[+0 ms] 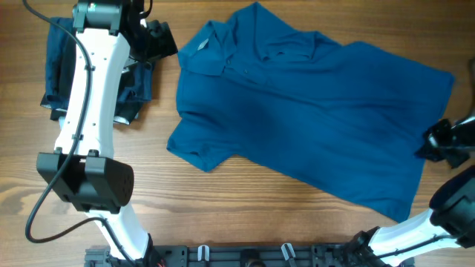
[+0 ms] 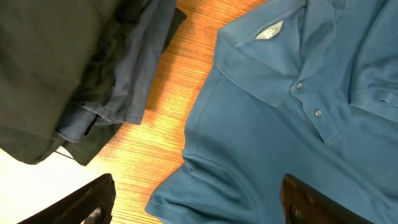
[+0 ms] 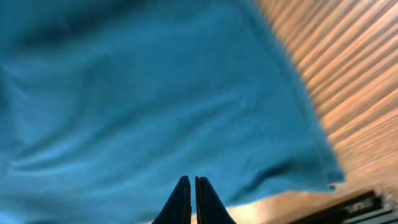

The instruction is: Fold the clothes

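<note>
One blue polo shirt [image 1: 312,111], one navy garment [image 2: 134,68], one black garment [image 2: 43,68], two hands, the left hand [image 2: 205,200] and the right hand [image 3: 191,183], one wooden worktop [image 1: 245,208]

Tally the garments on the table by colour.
Mid-blue polo shirt: 1
Dark navy garment: 1
Black garment: 1
Total: 3
</note>
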`<move>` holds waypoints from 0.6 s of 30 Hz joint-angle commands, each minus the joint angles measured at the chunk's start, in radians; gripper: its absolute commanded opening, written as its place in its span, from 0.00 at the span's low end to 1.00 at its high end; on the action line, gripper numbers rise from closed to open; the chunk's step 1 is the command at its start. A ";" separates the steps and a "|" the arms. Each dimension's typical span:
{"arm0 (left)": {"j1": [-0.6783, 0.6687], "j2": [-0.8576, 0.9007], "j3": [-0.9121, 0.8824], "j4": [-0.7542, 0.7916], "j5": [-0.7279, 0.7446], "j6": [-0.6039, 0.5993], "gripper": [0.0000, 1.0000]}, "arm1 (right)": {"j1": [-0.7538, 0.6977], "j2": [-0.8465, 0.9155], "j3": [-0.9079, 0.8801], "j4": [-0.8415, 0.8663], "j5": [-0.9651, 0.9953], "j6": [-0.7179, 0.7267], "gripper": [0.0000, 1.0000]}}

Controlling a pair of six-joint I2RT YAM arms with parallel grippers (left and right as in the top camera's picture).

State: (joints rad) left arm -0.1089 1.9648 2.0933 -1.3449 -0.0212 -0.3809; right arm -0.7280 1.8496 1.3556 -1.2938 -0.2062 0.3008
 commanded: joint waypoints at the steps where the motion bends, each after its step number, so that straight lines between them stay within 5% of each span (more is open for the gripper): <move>1: 0.005 0.005 -0.001 0.002 0.017 -0.017 0.85 | 0.003 -0.015 -0.157 0.101 -0.013 0.042 0.05; 8: 0.005 0.007 -0.013 0.002 0.016 -0.016 0.85 | -0.012 -0.010 -0.353 0.288 0.281 0.243 0.17; 18: 0.006 0.008 -0.080 -0.002 0.016 -0.016 0.85 | -0.224 -0.007 -0.356 0.298 0.316 0.285 0.17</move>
State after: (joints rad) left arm -0.1089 1.9648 2.0205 -1.3430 -0.0162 -0.3809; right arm -0.8944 1.8347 1.0267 -1.0233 0.0074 0.5568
